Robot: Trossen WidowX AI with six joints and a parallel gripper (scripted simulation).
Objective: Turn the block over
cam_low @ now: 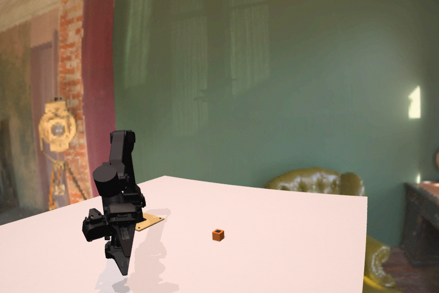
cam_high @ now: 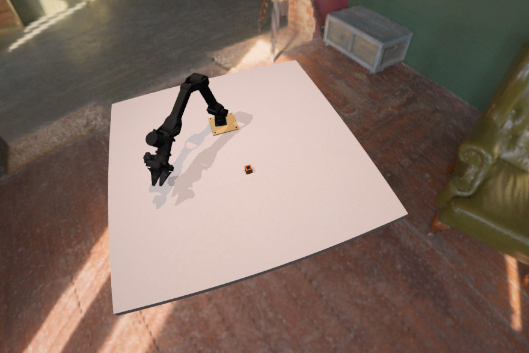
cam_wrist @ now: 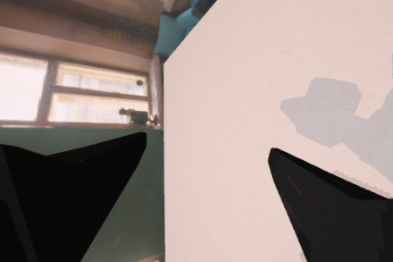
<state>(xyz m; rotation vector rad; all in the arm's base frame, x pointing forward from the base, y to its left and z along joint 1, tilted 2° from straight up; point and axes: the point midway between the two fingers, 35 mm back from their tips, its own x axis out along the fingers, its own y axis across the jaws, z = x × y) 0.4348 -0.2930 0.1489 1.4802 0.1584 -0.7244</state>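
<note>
A small orange block point(cam_high: 248, 171) point(cam_low: 217, 236) sits flat on the white table point(cam_high: 273, 229) point(cam_low: 283, 261). A dark square mark shows on its top face, and the side faces in view are plain orange. My gripper point(cam_high: 158, 184) point(cam_low: 126, 265) point(cam_wrist: 207, 147) is open and empty, fingers wide apart and pointing down. It hangs above the table, well to the left of the block in the top and exterior views. The block is not in the wrist view. The block's underside is hidden.
The arm's base stands on a tan plate point(cam_high: 229, 127) point(cam_low: 152, 220), behind the block and to its left. The arm's shadow falls on the table near the gripper. In the wrist view, a table edge runs between the two fingers. A green armchair stands beyond the table.
</note>
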